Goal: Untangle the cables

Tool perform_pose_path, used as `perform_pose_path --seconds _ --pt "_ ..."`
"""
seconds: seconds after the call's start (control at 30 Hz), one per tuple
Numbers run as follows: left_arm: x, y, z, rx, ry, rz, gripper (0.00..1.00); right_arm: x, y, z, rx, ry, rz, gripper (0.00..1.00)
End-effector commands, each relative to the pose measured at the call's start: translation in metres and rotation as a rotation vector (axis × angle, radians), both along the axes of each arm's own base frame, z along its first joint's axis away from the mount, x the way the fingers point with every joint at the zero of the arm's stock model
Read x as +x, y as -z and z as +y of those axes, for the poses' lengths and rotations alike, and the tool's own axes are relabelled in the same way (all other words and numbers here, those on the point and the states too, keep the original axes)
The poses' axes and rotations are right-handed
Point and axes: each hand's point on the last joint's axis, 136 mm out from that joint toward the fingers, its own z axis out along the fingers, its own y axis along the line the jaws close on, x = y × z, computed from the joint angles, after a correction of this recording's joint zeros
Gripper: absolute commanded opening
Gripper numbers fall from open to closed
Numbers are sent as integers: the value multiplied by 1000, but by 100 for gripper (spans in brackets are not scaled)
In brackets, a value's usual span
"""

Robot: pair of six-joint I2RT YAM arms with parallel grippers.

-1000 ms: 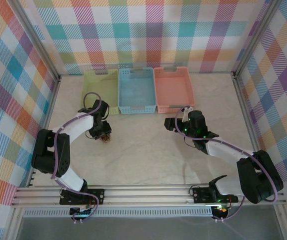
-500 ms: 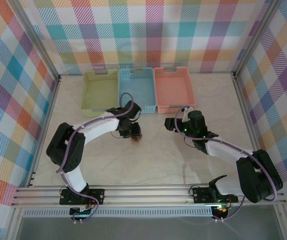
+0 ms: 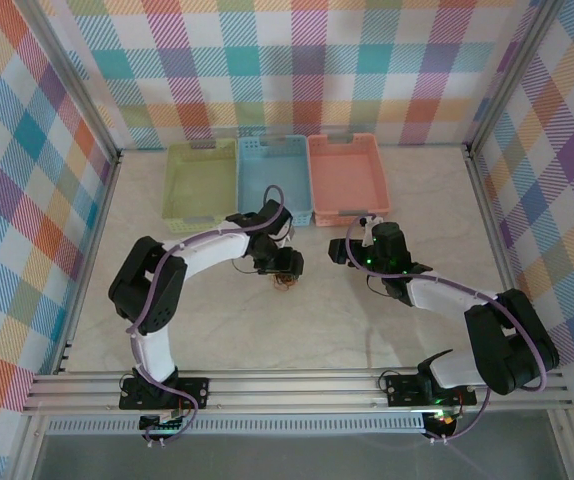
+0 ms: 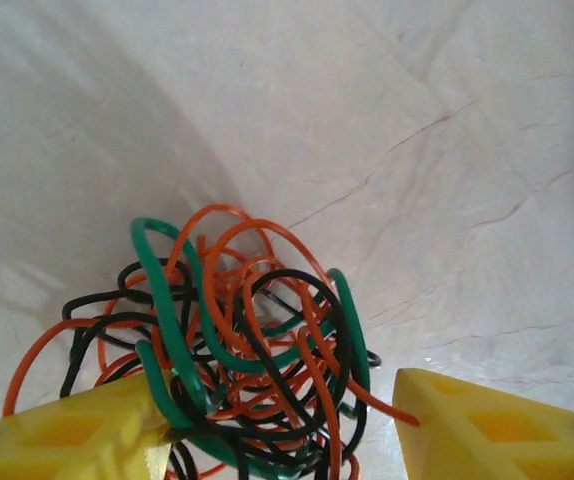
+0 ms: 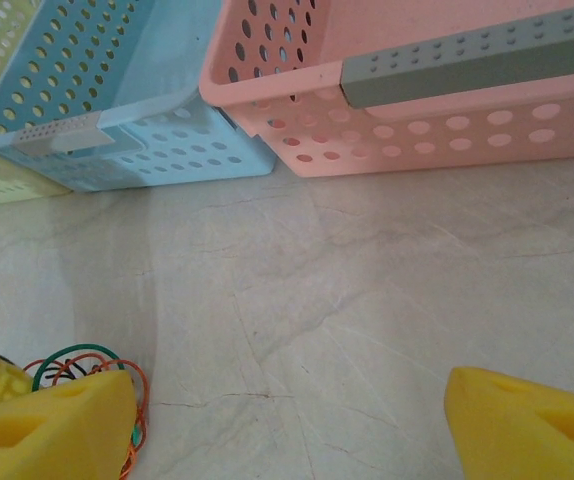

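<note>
While the knot of thin orange-red, dark green and black cables (image 4: pixel 237 350) lies on the pale marbled desk (image 4: pixel 447 150) between the parted fingers of the left end effector (image 4: pixel 282 405), a loop could snag a pad and lift away; the right end effector (image 5: pixel 287 400) hangs open, empty.

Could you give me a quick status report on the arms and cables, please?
Left end effector open, straddling cables. Right end effector open, empty. Cables one knot. Baskets apart, behind.
</note>
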Motion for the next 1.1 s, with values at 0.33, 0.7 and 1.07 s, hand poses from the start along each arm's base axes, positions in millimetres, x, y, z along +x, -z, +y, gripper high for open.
perform_pose_path --seconds 0.33,0.7,1.07 --pt "16 -57 22 -343 27 -185 60 -8 -27 44 87 -236 -89 72" --pt "41 -57 41 -434 -94 -178 54 -54 -31 105 40 -633 -114 58" --pt "56 -65 47 -424 -129 -270 52 -68 -3 128 -27 -763 -12 48"
